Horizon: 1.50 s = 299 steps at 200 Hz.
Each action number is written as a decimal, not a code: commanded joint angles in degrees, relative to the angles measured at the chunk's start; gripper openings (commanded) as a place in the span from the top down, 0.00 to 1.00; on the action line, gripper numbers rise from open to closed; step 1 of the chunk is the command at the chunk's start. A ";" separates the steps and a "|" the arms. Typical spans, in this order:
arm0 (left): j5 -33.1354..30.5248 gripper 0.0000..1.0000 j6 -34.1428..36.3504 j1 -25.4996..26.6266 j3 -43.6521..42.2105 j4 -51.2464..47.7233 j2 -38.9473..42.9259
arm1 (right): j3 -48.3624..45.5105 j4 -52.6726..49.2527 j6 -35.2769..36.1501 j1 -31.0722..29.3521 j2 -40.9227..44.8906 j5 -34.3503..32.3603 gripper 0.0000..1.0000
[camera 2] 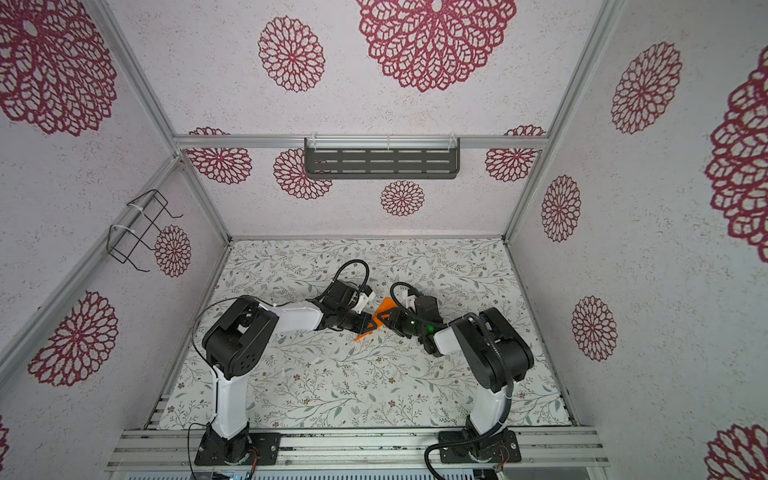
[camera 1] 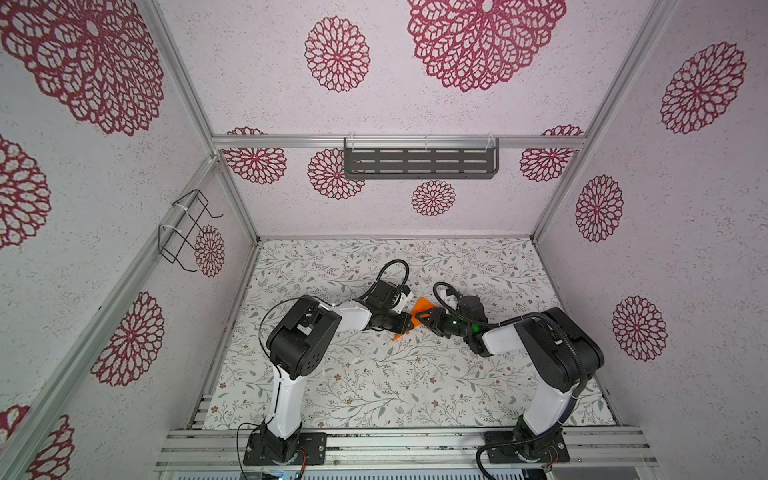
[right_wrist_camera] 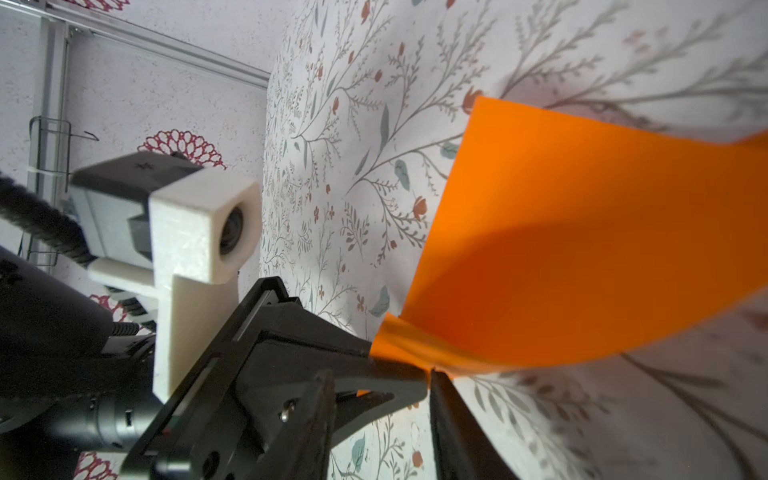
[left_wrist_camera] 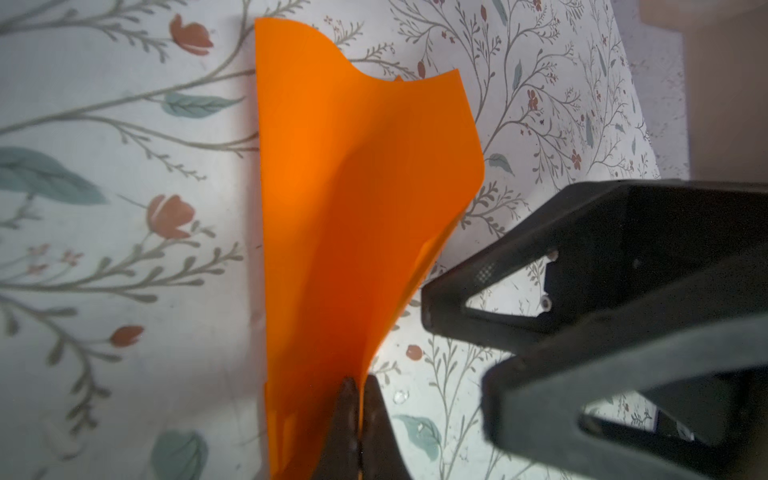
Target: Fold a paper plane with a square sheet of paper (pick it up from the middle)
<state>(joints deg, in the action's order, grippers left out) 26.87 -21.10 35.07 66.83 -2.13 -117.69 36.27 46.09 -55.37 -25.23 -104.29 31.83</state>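
Note:
The square sheet of paper (camera 1: pixel 421 306) (camera 2: pixel 385 308) is bright orange and sits mid-table between both arms, bent into a loose curve. In the left wrist view the paper (left_wrist_camera: pixel 357 199) rises from my left gripper (left_wrist_camera: pixel 359 386), whose jaws are shut on its edge. My left gripper (camera 1: pixel 408 322) (camera 2: pixel 370 322) reaches in from the left. My right gripper (camera 1: pixel 424 319) (camera 2: pixel 387 319) faces it from the right. In the left wrist view the right gripper (left_wrist_camera: pixel 459 351) has its fingers apart, one tip beside the paper's edge. The right wrist view shows the paper (right_wrist_camera: pixel 582 249) and both right fingers (right_wrist_camera: pixel 457 419).
A floral cloth (camera 1: pixel 374 386) covers the table inside a walled booth. A black slotted shelf (camera 1: pixel 419 163) hangs on the back wall and a wire rack (camera 1: pixel 187 230) on the left wall. An aluminium rail (camera 1: pixel 407 446) carries both arm bases at the front.

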 commanded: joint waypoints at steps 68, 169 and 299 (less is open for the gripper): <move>-1.03 0.94 -1.09 -0.77 -0.91 -1.34 -0.72 | 3.25 9.27 -2.17 -0.30 -5.53 2.61 0.63; -1.47 0.90 -1.75 -1.28 -1.52 -2.52 -0.19 | 3.41 9.81 -3.15 0.01 -7.96 0.91 0.64; -1.69 0.85 -4.15 -2.84 -5.67 -4.30 3.95 | 4.01 6.15 -2.95 0.54 -9.47 0.25 0.64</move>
<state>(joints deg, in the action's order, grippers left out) 27.33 -24.01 32.99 63.26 -2.13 -115.15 38.98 53.06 -58.57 -25.06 -112.92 33.01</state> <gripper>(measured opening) 0.149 0.364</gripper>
